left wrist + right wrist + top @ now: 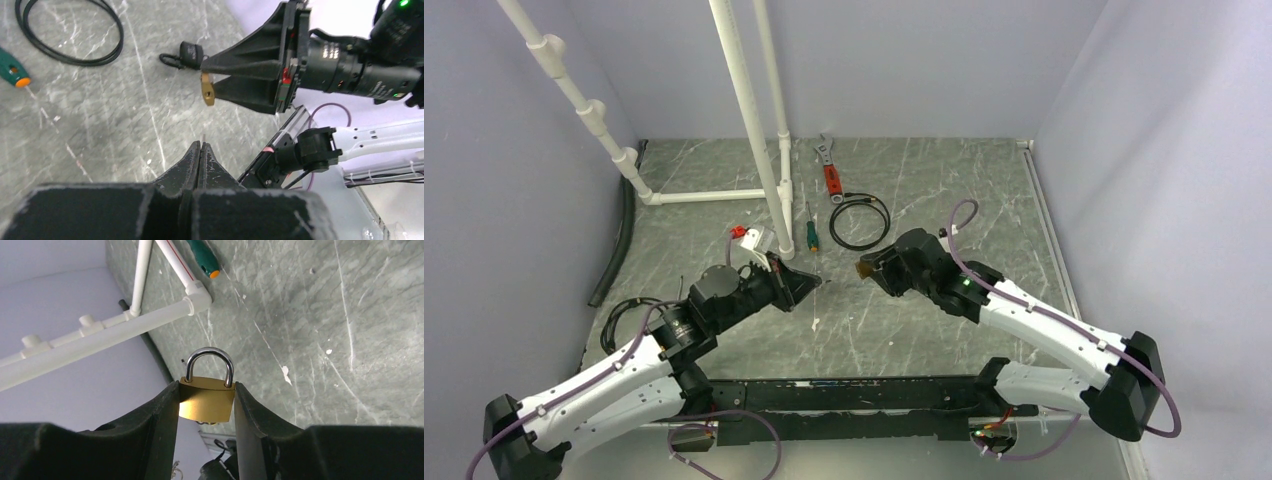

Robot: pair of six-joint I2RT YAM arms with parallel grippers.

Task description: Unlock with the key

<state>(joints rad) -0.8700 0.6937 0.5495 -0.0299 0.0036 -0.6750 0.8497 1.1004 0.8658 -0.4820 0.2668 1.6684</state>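
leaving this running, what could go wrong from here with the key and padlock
Only a thin sliver of the key shows past the shut left gripper, so it could twist or slip on contact. The brass padlock is pinched by its sides in the right gripper and might pivot when pushed.

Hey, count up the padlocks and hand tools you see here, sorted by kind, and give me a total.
Padlocks: 2, brass padlock and black padlock
Screwdrivers: 1, green-handled screwdriver
Wrenches: 1, red-handled adjustable wrench
Total: 4
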